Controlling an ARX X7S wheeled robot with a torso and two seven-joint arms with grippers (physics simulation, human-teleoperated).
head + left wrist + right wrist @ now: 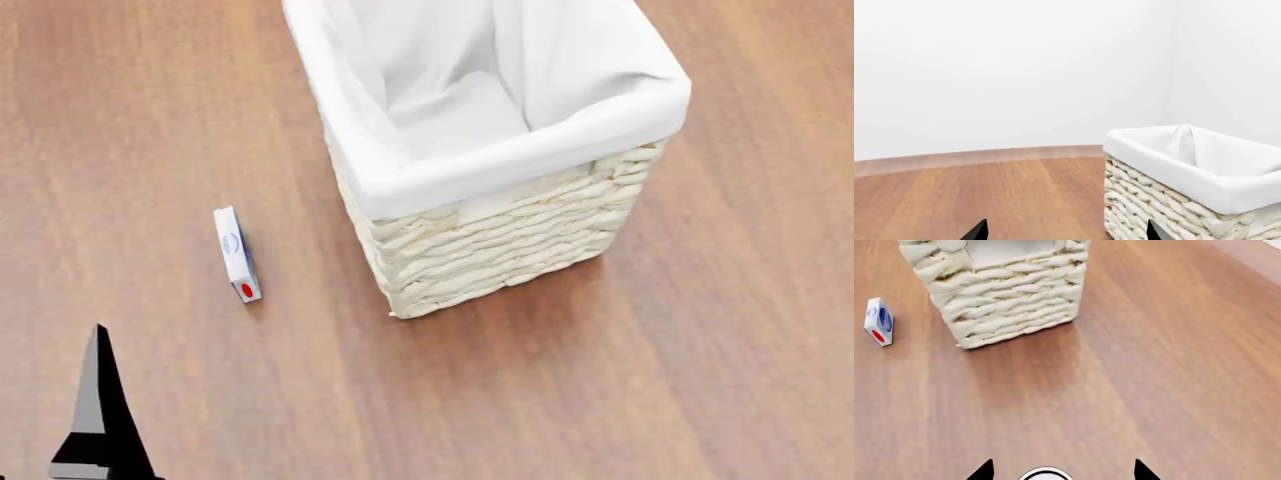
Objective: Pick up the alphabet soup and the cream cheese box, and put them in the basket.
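Note:
The basket (497, 240), cream wicker with a white liner, stands upright on the wooden floor; nothing shows inside it. Left of it the cream cheese box (236, 254) rests on its thin edge, also in the right wrist view (879, 321). My left gripper (1067, 233) is open and empty, well to the left of the basket (1154, 200); one of its dark fingers (99, 410) shows in the head view. My right gripper (1062, 472) hangs open short of the basket (1014, 295). Between its tips shows a pale round can top, the alphabet soup (1045, 475), with gaps either side and its label hidden.
Wooden floor (694, 380) stretches around the basket on all sides. A white wall (1014, 75) with a pale skirting strip rises beyond the floor in the left wrist view.

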